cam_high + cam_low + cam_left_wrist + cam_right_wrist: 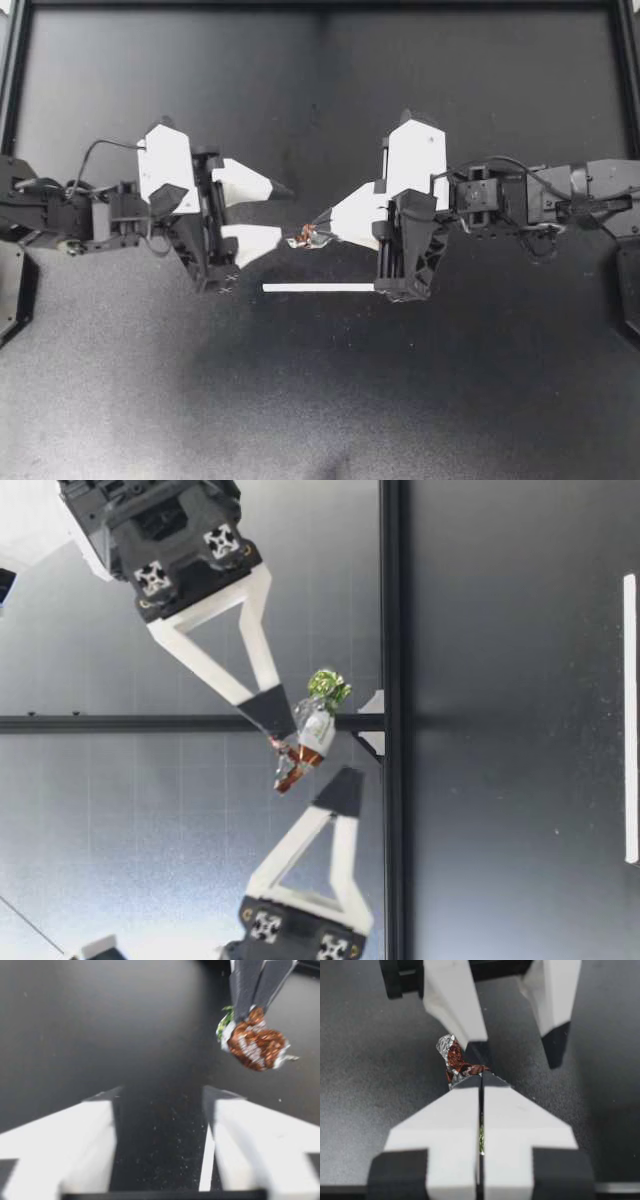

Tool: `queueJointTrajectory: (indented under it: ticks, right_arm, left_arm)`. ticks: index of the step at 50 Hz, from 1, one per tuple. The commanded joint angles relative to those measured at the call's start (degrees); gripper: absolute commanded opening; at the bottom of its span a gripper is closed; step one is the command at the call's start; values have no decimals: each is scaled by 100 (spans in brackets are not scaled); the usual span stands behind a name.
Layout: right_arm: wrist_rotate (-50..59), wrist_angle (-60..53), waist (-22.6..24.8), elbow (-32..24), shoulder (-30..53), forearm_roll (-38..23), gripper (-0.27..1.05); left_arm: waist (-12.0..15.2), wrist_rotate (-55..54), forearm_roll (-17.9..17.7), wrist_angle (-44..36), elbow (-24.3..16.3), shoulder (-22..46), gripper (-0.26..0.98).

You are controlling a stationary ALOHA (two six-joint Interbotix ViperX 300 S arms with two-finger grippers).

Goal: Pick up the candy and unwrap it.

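Top view: the left arm is reaching in from its side, wrist level. The left hand (287, 213) is released, its two white fingers spread wide and pointing toward the middle of the desk (450, 400). The right arm is coming in from the opposite side, with its forearm running straight across. The right hand (320, 226) is clenched on the candy (303, 238), fingers pressed flat together. The candy is sitting at the right hand's tips, just beside the nearer finger of the left hand; whether they are touching cannot be told. A white strip (318, 288) is lying flat on the desk under the gap between the two hands.

Low view: the candy (312, 730) is hanging above the desk, pinched by the dark tips of the right hand (280, 720), which is angling down toward it. One end of the wrapper is green, the rest brown and silver foil.

Left wrist view: the candy (255, 1042) is sitting ahead of the open fingers (65, 1150), off to one side and not between them.

Right wrist view: crumpled foil of the candy (454, 1060) is sticking out beyond the closed fingertips (465, 1090).
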Motion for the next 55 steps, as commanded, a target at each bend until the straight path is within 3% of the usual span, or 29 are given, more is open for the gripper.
queueJointTrajectory:
  ticks: [1, 9, 14, 27, 39, 55]
  right_arm:
    - [0, 0, -53, -62, -70, 0, -17]
    - [0, 9, -53, -44, -79, 0, -13]
    - [0, 0, -53, -35, -97, 0, -3]
    - [9, -9, -44, 53, -167, 0, 45]
    - [35, -62, -53, 220, -299, 35, 45]
    - [97, 70, -62, 290, -114, 44, 45]
  left_arm:
    - [18, 18, 9, -53, -44, -176, 29]
    - [9, 26, 18, -53, -44, -211, 9]
    - [18, 35, 70, -53, -35, -255, 3]
    - [9, 35, 123, -62, 105, -483, 2]
    - [9, 35, 149, -53, 185, -571, 2]
    - [-79, 35, 554, -62, 35, -571, 2]
